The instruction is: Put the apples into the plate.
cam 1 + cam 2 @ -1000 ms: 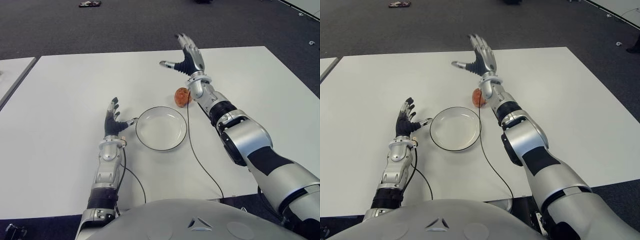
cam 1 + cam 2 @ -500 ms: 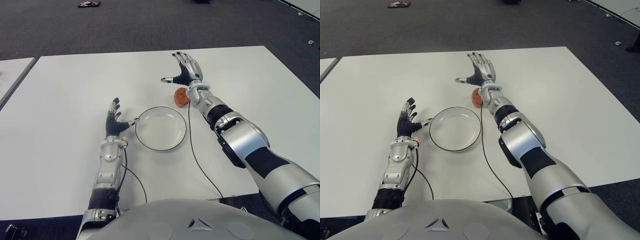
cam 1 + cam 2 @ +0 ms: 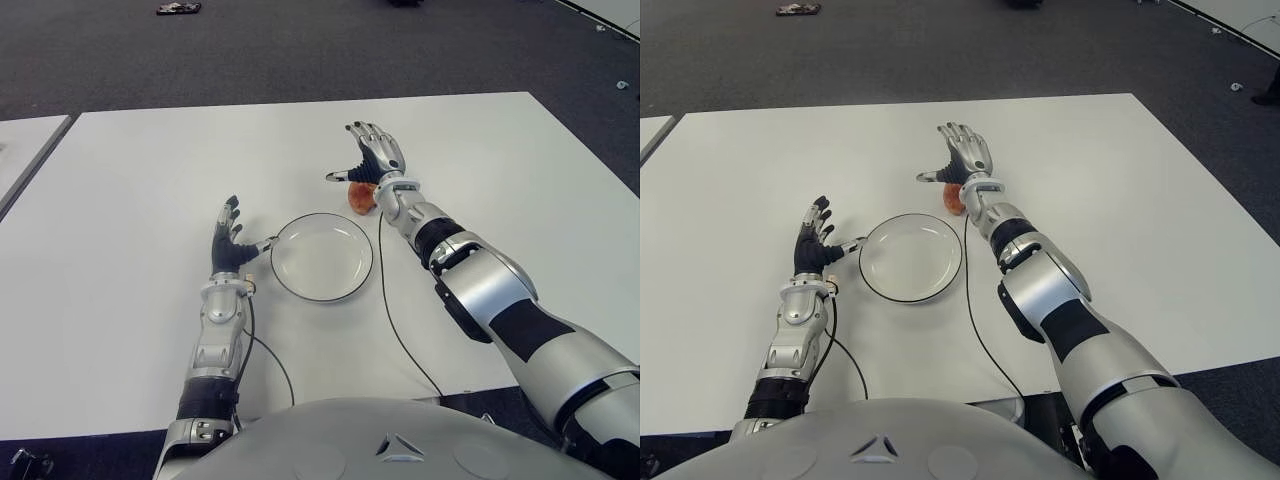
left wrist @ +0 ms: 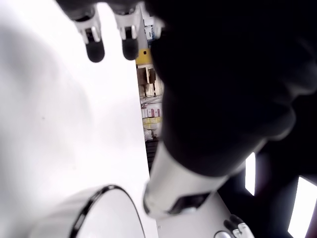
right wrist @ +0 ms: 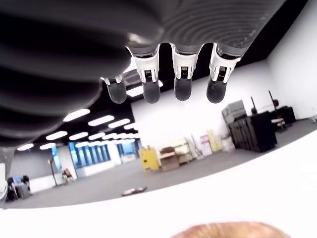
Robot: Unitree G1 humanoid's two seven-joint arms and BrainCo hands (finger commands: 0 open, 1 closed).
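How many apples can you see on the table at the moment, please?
1. The apple sits on the table just beyond the empty plate, partly covered by the open right hand above it. None shows elsewhere; the left hand holds nothing.

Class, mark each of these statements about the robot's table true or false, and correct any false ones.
1. The apple lies inside the plate. False: it sits on the table just beyond the plate's far right edge.
2. The right hand is open above the apple and holds nothing. True.
3. The plate has nothing in it. True.
4. The left hand is clenched around the plate's rim. False: its fingers are spread and it shows just left of the plate, gripping nothing.
5. Two apples are on the table. False: only one can be seen.
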